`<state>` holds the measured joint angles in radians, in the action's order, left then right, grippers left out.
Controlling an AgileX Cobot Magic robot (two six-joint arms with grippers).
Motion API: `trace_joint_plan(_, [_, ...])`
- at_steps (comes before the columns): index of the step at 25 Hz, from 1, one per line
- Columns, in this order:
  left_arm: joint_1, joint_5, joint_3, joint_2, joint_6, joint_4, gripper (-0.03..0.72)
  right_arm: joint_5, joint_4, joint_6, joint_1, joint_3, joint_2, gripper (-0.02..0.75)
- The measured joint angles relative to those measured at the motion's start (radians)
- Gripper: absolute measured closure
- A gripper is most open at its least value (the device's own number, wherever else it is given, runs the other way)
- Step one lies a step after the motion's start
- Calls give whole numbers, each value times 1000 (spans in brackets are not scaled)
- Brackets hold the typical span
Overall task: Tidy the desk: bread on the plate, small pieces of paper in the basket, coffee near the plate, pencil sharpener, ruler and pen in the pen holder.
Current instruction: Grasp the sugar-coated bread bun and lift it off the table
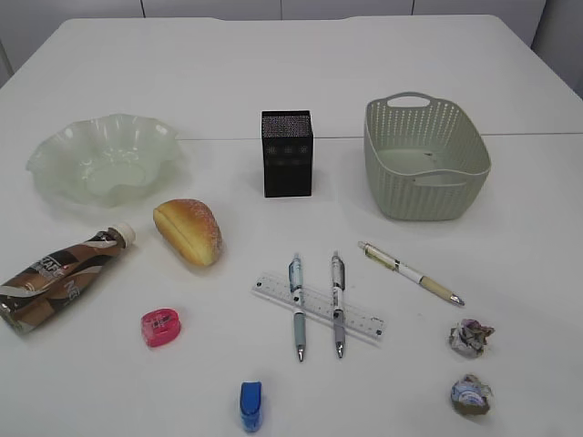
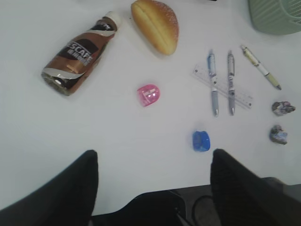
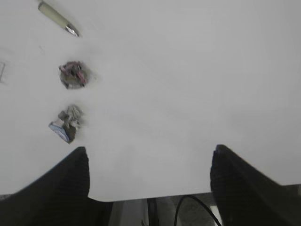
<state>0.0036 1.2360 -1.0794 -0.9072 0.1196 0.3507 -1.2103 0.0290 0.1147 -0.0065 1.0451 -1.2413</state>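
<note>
- You are looking at a task not yet begun: the plate (image 1: 102, 157), basket (image 1: 425, 168) and pen holder (image 1: 287, 153) are all sitting empty.
- Taking the pen holder as landmark: bread (image 1: 189, 231) and coffee (image 1: 60, 275) are lying on the tabletop (image 1: 510, 255) to its near left; pink sharpener (image 1: 160, 328) and blue sharpener (image 1: 250, 405) nearer still.
- Ruler (image 1: 319, 306) is lying under two pens (image 1: 298, 306), third pen (image 1: 411, 272) near right; two paper balls (image 1: 471, 338) nearer still.
- Left gripper (image 2: 153, 162) and right gripper (image 3: 148, 157) are hovering with fingers spread, holding nothing.

white table (image 1: 510, 73) spanning the whole scene, a seam running across it behind the objects; pale wall panels (image 1: 209, 7) showing beyond its far edge
</note>
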Motion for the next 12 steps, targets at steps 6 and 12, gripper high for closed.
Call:
trace_joint_plan(6, [0,-47,-22,-104,6,41,139,-8,-21,2,0,157,-155,155])
trace_joint_plan(12, [-41,-97,-90,-218,9,47,138,-8,-71,2,0,190,-237,154])
